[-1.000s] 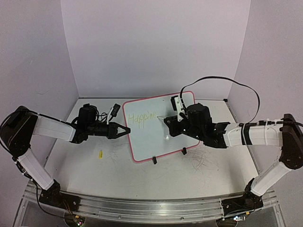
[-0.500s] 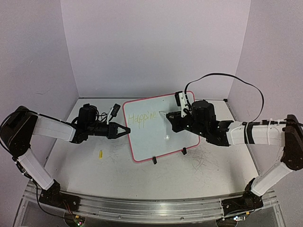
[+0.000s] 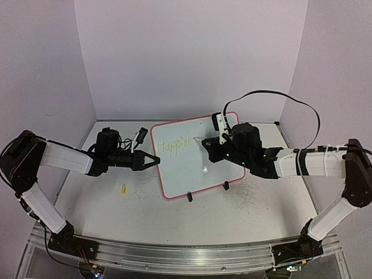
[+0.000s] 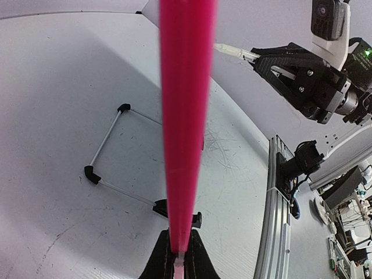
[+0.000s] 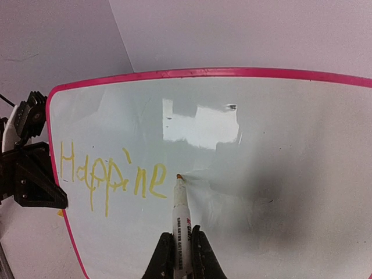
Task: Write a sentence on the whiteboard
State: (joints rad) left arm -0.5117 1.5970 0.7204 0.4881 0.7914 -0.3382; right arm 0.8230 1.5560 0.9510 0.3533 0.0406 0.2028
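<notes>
Whiteboard (image 3: 186, 174) stands propped and tilted mid-table on two black clip feet (image 3: 189, 197), between the arms. Left gripper (image 3: 156, 161) is clamped tight on its pink left rim, steadying it. Right gripper (image 5: 182, 250) is closed round the barrel of a marker (image 5: 180, 215), nib at or just off the face; contact not certain. The sentence (image 5: 110, 177) reads "Happine" so far, in faint yellow. The board looks light, thin and stiff, with a glossy, slick face. On such slight feet it would likely skid or tip under pen pressure, so the rim seems the sound place to hold it. Tabletop (image 3: 116, 215) is white and covered in grey scribbles. A small yellow piece (image 3: 123, 189) lies near the left arm. Plain lavender walls (image 3: 192, 58) on three sides.
</notes>
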